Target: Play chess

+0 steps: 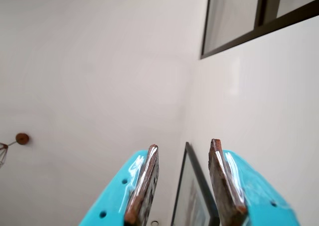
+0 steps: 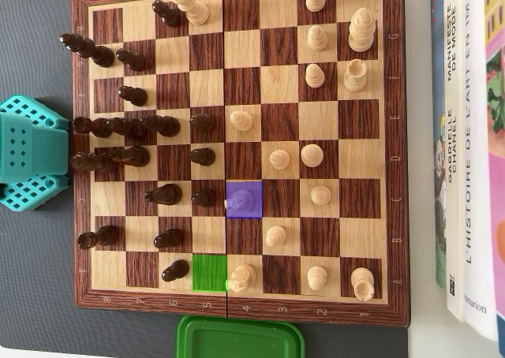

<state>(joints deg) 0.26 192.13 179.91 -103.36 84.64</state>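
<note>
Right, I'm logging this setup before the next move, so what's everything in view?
chessboard: one, brown wood, centre of overhead view
dark pieces: many, some overlapping, left half
light pieces: about fourteen, mostly right half
purple square: one, lower middle, piece on it
green square: one, bottom row, empty
tub: one, green, below board
books: several, right edge
window frame: one, dark, wrist view, top right
robot base: one, teal, left of board
fingers: two, teal, apart, holding nothing

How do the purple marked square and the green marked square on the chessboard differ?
In the overhead view, the purple square lies nearer the board's middle; the green square lies in the bottom row. A piece stands on the purple square; the green square is bare. Both are tinted overlays covering one square each.
</note>
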